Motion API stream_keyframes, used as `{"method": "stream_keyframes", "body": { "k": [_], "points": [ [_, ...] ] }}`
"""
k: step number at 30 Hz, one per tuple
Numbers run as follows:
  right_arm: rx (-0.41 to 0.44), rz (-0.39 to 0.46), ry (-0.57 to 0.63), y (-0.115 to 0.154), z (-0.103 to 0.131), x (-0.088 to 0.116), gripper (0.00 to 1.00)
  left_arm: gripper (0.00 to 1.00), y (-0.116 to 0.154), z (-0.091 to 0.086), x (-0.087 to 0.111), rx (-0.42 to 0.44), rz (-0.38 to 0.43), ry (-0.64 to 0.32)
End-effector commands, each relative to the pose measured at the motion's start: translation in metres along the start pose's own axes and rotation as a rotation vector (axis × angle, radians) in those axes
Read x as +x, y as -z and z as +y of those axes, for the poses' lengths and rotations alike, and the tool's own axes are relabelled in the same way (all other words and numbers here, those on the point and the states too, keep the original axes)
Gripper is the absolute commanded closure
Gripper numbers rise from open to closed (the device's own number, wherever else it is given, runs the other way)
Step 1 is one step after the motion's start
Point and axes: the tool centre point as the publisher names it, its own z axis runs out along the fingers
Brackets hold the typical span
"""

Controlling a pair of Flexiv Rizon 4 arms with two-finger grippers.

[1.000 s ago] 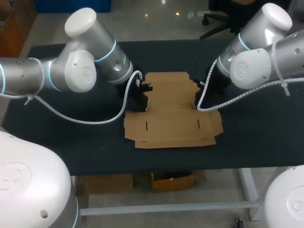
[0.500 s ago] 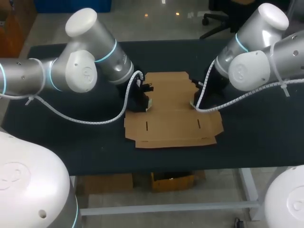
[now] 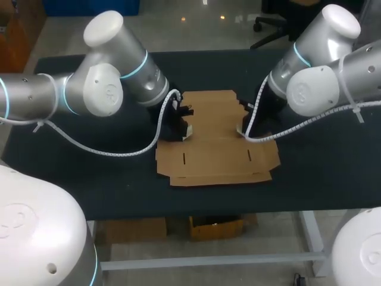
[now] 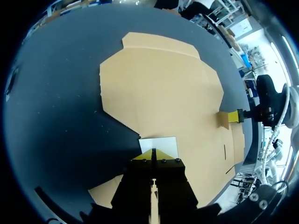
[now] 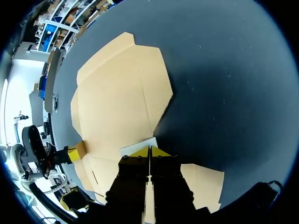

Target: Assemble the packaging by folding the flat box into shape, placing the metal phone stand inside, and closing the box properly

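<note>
The flat box (image 3: 217, 149) lies unfolded in the middle of the worktop (image 3: 89, 173). To raise both ends evenly, I judge, my left gripper (image 4: 154, 154) is pinched almost closed on the left side flap (image 4: 160, 143). My right gripper (image 5: 149, 151) is likewise pinched on the right side flap (image 5: 138, 148).

Flat box (image 4: 163, 88) lying on the dark surface (image 4: 56, 116). Left jaws, yellow tips pressed together, pinch a pale flap (image 4: 159, 143) at the box's left side. Right jaws hold a small raised flap (image 4: 223, 119) at the right side.
</note>
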Motion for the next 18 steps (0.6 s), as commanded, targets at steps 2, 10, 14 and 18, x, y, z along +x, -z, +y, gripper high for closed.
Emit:
{"method": "stream_keyframes", "body": {
  "k": [2, 10, 14, 18],
  "points": [
    [0.0, -0.002, 0.002, -0.0045, -0.0015, 0.0035, 1.0, 1.0, -0.0059, -0.0005, 0.0041, -0.001, -0.005, 0.0],
    [-0.01, -0.017, 0.005, -0.0049, -0.0028, 0.0063, 1.0, 1.0, -0.008, -0.0007, 0.006, 0.0, -0.004, -0.001],
    [-0.014, -0.022, 0.006, -0.0047, -0.0039, 0.008, 1.0, 1.0, -0.0072, 0.0, 0.0088, 0.001, -0.002, -0.003],
    [-0.017, -0.029, 0.008, -0.0052, -0.0046, 0.0094, 1.0, 1.0, -0.0081, 0.0004, 0.0115, 0.0, -0.003, -0.006]
  ]
}}
